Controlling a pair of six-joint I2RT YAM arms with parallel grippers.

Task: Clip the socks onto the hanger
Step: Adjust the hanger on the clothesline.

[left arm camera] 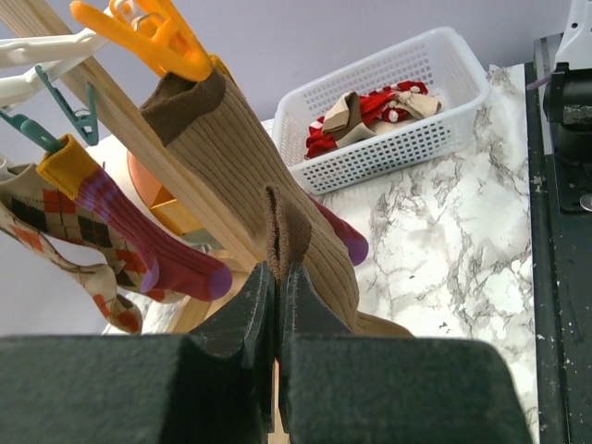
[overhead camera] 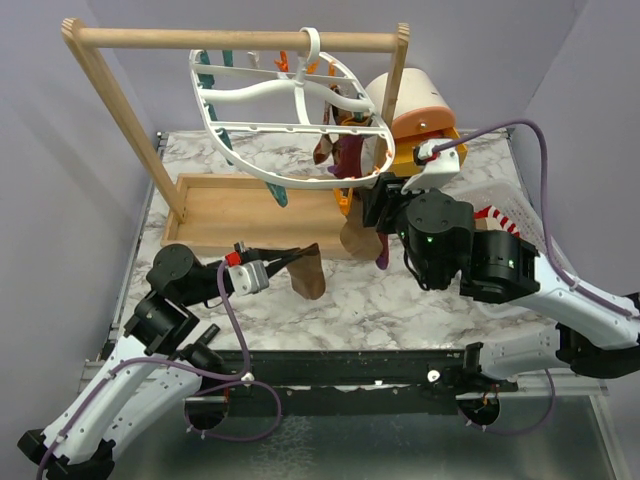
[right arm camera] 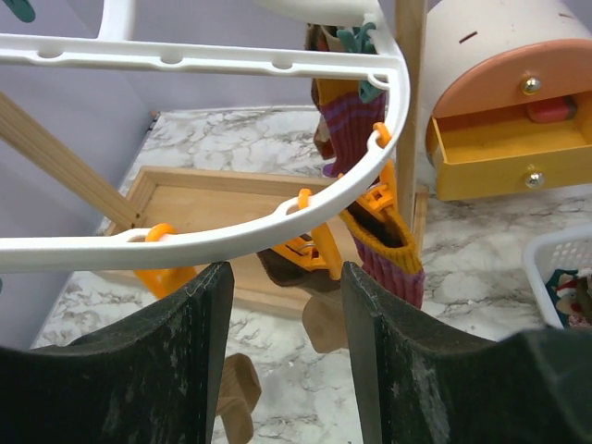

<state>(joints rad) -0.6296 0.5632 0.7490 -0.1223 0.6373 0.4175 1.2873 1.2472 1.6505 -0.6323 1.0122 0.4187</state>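
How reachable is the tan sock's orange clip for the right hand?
Probably yes: right hand open, orange clip straight ahead of it; hanger rim crosses just above.

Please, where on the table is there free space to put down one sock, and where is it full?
Free: the marble in front of the wooden tray, between the left tool and the right arm. A strip also lies behind the tray, under the hanger. Crowded: the right side, with basket, drawer box and right arm.
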